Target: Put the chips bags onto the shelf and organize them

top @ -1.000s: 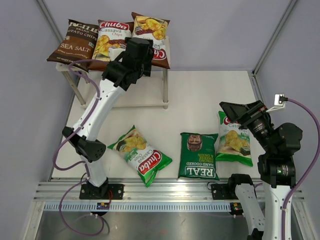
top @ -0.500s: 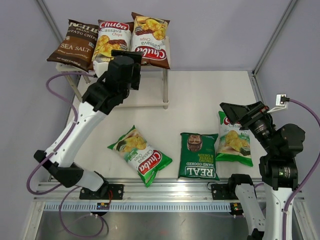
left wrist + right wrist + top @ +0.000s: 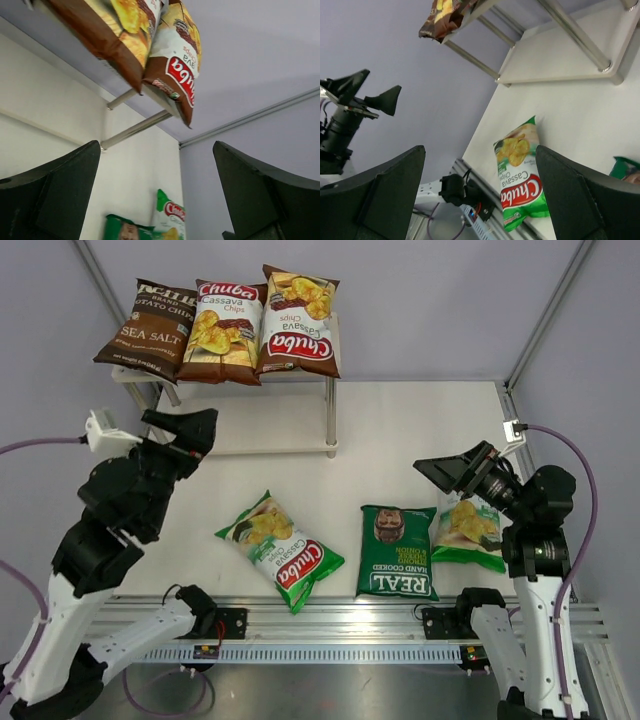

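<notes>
Resting on the top tier of the cream two-tier metal-legged shelf (image 3: 275, 430): three glossy brown chips bags (image 3: 227, 330). Three glossy green chips bags (image 3: 282, 552) are laid on the white table (image 3: 400, 430). The left gripper (image 3: 185, 432) and right gripper (image 3: 450, 468) are held with jaws wide apart, empty.

Shelf (image 3: 285, 435) top: Sea Salt bag (image 3: 148, 328), middle Chuba bag (image 3: 222, 330) and end Chuba bag (image 3: 297, 320) in a row, ahead of the left gripper (image 3: 180, 428).
Table (image 3: 400, 420): loose Chuba bag (image 3: 282, 550) right of the left gripper; REAL bag (image 3: 398, 552) left of the right gripper (image 3: 442, 468); last Chuba bag (image 3: 468, 532) beneath it.
</notes>
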Robot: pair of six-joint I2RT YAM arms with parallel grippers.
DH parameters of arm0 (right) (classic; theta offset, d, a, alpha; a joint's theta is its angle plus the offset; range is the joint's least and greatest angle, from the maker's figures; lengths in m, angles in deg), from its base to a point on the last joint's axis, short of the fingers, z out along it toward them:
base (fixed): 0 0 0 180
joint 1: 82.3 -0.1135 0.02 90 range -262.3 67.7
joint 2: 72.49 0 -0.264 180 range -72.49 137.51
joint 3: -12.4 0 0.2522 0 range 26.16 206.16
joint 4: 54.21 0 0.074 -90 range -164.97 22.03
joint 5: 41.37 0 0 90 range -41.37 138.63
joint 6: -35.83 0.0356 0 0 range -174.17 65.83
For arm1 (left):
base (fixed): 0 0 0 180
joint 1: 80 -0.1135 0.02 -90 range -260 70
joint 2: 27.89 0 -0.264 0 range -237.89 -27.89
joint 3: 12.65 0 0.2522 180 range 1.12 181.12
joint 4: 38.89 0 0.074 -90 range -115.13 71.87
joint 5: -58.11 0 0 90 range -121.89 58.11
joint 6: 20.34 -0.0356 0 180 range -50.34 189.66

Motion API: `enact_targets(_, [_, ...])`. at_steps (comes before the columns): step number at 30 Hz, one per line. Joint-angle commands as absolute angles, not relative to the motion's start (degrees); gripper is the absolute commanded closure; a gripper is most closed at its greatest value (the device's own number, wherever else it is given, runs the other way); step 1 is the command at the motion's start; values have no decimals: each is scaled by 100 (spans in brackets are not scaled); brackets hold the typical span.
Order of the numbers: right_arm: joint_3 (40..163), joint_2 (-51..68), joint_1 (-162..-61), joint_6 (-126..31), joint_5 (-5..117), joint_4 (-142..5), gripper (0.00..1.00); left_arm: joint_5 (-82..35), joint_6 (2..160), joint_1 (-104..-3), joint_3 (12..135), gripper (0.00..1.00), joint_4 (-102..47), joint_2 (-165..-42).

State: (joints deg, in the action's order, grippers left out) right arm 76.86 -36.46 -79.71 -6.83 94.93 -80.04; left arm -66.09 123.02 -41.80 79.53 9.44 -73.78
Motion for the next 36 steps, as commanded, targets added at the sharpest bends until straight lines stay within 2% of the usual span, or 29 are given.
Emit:
enact_targets(1, [7336,-3479,-8010,156,10312,-6568,0,-6740,11465,-4168,7302,1,1765,-6694])
enact_targets(5, [7257,-3084,-8185,-107,9988,-7016,1,-6706,11667,-4168,6477,1,2461,-5876])
enact_targets(8, [7230,-2620,-9053,-555,9480,-7165,1,-6548,11958,-4168,5800,1,2821,-5235])
enact_targets(10, [7335,-2293,-10060,-958,8996,-7385,1,-6407,11993,-4168,5353,1,2822,-4847])
enact_targets(13, [7240,-1713,-11047,-1495,8318,-7281,1,-6249,12168,-4168,4991,1,2910,-4487])
enact_targets(17, [7098,-932,-11718,-1848,7764,-7052,1,-5976,12195,-4168,4805,1,2988,-4389])
enact_targets(21, [6959,-657,-11983,-2120,7500,-6982,1,-5739,12607,-4168,4367,1,3191,-4450])
enact_targets(28, [6624,-1000,-11983,-2279,7288,-6859,1,-5466,14198,-4168,3110,1,3218,-4424])
enact_targets(36, [6685,212,-12053,-2393,7693,-6341,3,-5791,14340,-4168,3231,1,3533,-4029])
